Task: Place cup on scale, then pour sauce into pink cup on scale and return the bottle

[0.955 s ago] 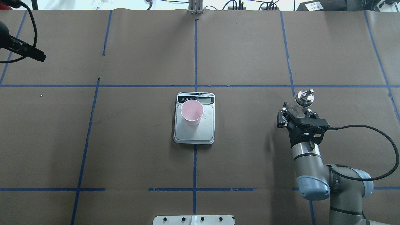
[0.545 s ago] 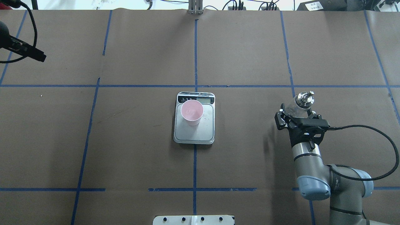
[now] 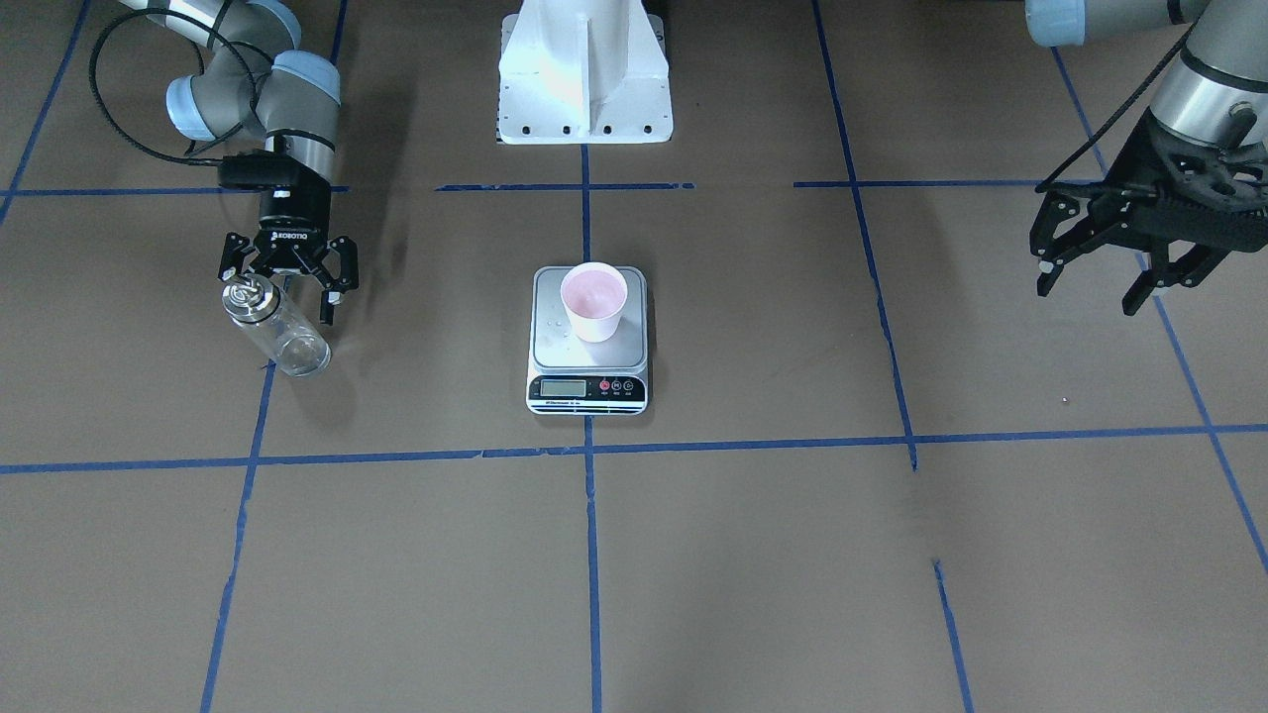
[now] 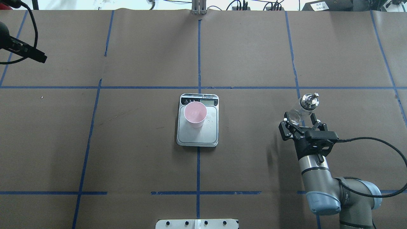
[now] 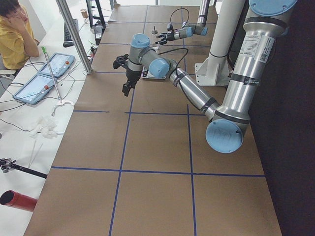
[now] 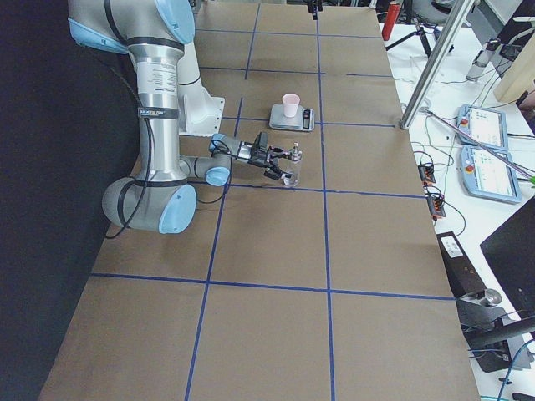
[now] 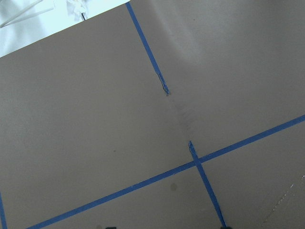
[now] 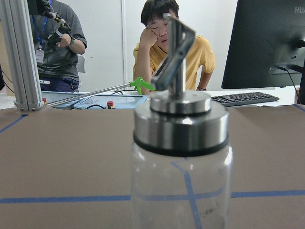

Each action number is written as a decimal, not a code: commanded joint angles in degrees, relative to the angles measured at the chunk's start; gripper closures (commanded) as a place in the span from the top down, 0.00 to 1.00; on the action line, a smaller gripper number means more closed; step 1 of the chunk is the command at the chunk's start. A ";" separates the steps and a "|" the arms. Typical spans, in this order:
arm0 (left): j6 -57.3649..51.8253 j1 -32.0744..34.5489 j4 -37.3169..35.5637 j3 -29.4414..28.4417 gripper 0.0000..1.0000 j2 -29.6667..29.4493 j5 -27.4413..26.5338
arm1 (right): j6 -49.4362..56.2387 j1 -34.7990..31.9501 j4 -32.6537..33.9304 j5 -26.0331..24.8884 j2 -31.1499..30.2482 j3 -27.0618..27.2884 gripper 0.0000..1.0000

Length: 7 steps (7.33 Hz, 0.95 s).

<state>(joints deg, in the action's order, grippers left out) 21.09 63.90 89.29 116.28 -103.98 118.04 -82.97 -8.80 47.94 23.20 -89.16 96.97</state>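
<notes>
With the pink cup (image 4: 195, 114) seated on the scale (image 4: 198, 136) at frame centre, the bottle (image 4: 302, 108) stood upright at right. The right gripper (image 4: 299, 123) gaped just below it, the return apparently complete.

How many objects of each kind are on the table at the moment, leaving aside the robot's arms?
pink cup: 1
scale: 1
glass bottle: 1
Total: 3
</notes>
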 commanded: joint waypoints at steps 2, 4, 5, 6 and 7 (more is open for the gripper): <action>0.26 0.00 -0.08 0.09 0.79 0.00 0.00 | 0.00 4.66 -1.87 -2.55 -6.36 0.76 1.00; 2.10 0.00 -0.25 1.75 0.79 0.35 0.09 | 0.00 7.56 -3.81 -2.82 -8.73 0.94 1.00; 2.28 0.00 -0.25 1.85 0.79 0.44 0.09 | 0.09 8.79 -9.74 -1.94 -12.23 0.94 1.00; 2.28 0.00 -0.25 1.85 0.79 0.61 0.00 | 0.35 9.50 -14.76 -1.33 -15.83 0.94 1.00; 2.28 0.00 -0.25 1.93 0.79 0.62 0.09 | 0.44 9.68 -16.20 -1.23 -17.00 0.94 1.00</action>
<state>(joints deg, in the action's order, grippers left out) 23.31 63.90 89.04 118.08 -103.44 118.08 -82.70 0.27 35.37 21.58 -103.51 97.90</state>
